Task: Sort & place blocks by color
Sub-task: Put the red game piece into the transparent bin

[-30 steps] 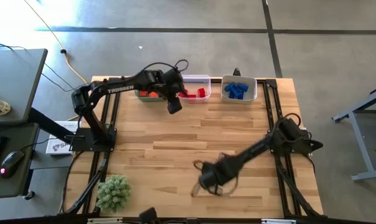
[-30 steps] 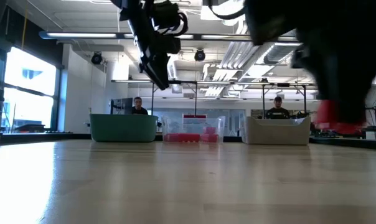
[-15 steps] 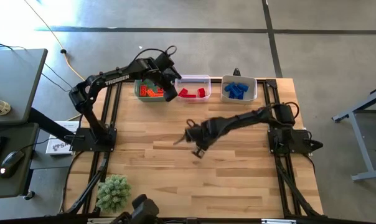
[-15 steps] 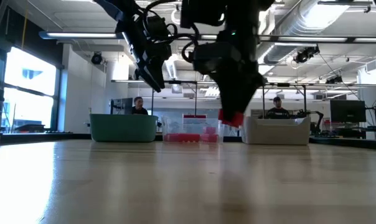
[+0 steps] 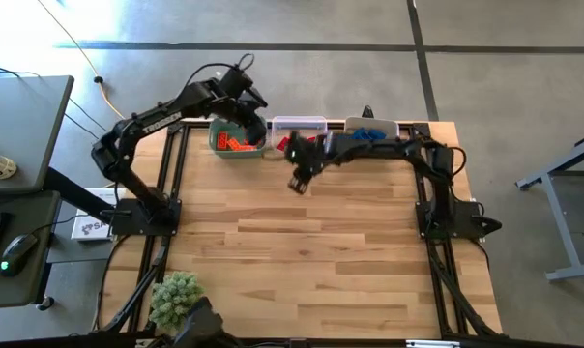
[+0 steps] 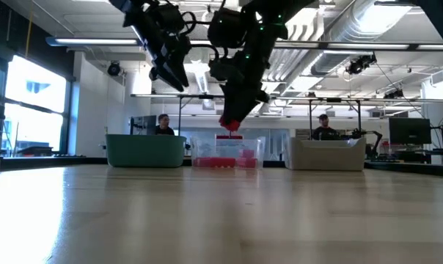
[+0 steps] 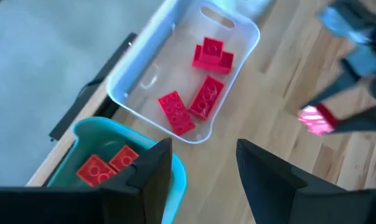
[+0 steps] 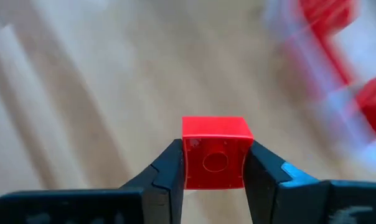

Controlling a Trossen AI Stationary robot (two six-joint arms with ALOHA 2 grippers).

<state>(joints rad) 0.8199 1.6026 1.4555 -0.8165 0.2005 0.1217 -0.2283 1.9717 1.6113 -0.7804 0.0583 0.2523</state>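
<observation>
My right gripper (image 6: 231,125) is shut on a small red block (image 8: 214,152), which hangs above the table just on the near side of the clear bin (image 5: 302,123). That bin holds several red blocks (image 7: 203,93). My left gripper (image 7: 203,171) stands open and empty above the teal bin (image 5: 222,147), close to its edge beside the clear bin. Orange blocks (image 7: 107,165) lie in the teal bin. A white bin (image 5: 393,145) at the far right holds blue blocks (image 5: 369,137). My right gripper pinches the red block by two opposite sides (image 8: 187,155) between its two fingers. The fingers come from above, slanting down. The block's hollow underside faces the wrist camera. In the low view the block (image 6: 230,122) hangs clear of the table.
The three bins stand in a row along the table's far edge. A green spiky ball (image 5: 176,298) sits at the near left corner. Two people sit at desks in the room beyond the table (image 6: 163,125).
My right gripper has swept from the table's near part toward the far edge, rising a little, and has carried the red block up to the clear bin. My left gripper has drawn back toward the far left, from in front of the clear bin to over the teal bin.
</observation>
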